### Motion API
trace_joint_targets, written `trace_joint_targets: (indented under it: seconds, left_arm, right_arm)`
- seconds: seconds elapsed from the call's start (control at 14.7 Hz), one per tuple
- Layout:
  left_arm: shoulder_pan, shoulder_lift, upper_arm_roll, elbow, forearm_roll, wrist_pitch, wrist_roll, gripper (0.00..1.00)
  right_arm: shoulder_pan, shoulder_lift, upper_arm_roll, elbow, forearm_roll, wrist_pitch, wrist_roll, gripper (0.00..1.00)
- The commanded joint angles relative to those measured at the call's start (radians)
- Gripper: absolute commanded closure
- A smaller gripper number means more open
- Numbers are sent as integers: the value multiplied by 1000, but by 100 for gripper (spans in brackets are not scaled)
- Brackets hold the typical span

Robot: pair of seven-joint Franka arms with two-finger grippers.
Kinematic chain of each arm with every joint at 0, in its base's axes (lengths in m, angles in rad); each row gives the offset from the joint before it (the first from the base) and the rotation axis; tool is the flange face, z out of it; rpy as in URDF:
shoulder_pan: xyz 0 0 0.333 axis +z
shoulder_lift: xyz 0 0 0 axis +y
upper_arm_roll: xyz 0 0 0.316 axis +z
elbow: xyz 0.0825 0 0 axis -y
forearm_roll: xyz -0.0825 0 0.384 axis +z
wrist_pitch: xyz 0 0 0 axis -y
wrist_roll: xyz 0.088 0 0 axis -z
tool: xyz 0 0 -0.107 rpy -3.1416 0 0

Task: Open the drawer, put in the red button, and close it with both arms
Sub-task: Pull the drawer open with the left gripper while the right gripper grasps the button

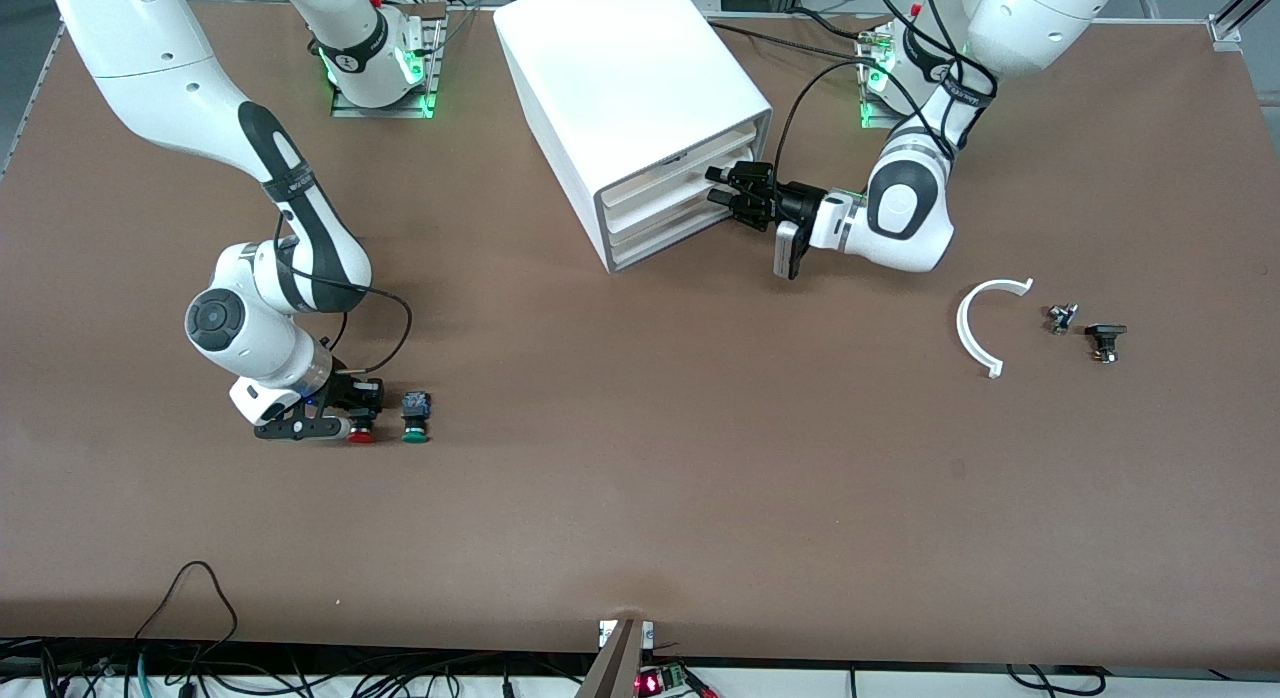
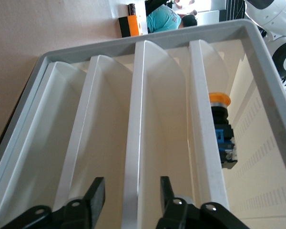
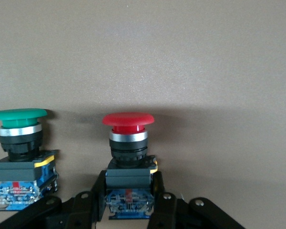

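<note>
The white cabinet [image 1: 620,98] stands between the arms' bases, its four drawers pushed in. My left gripper [image 1: 716,185] is at the front of the second drawer from the top. In the left wrist view its open fingers [image 2: 95,195] stand on either side of that drawer's front lip [image 2: 138,133], apart from it. The red button [image 1: 361,434] stands on the table toward the right arm's end, beside the green button [image 1: 416,418]. My right gripper [image 1: 352,424] is low on the table. Its fingers [image 3: 97,193] press the black body of the red button [image 3: 128,143] from both sides.
The green button [image 3: 20,143] stands close beside the held one. A button with an orange cap [image 2: 220,100] lies in a cabinet drawer. A white curved piece [image 1: 985,323] and two small dark parts [image 1: 1062,318] [image 1: 1105,340] lie toward the left arm's end. Cables run along the table's near edge.
</note>
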Motion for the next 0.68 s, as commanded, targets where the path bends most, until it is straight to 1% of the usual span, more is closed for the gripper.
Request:
trace_joint_targets:
  seconds: [0.0, 0.07, 0.14, 0.41, 0.61]
  left_arm:
    - [5, 30, -13, -13, -35, -6, 71, 77]
    - [8, 33, -18, -13, -35, -8, 71, 90]
    - [8, 33, -18, -12, -35, -8, 70, 100]
    - [32, 33, -17, -2, -30, -12, 33, 100]
    - [73, 30, -13, 28, -12, -25, -34, 100]
  right_arm:
    - [-6, -2, 8, 13, -6, -1, -16, 100]
    - [-2, -7, 8, 23, -6, -19, -12, 100]
    - [0, -10, 11, 46, -4, -72, -7, 100]
    - [-2, -41, 14, 169, 6, -289, -4, 100]
    - [0, -59, 19, 279, 9, -485, 63, 100]
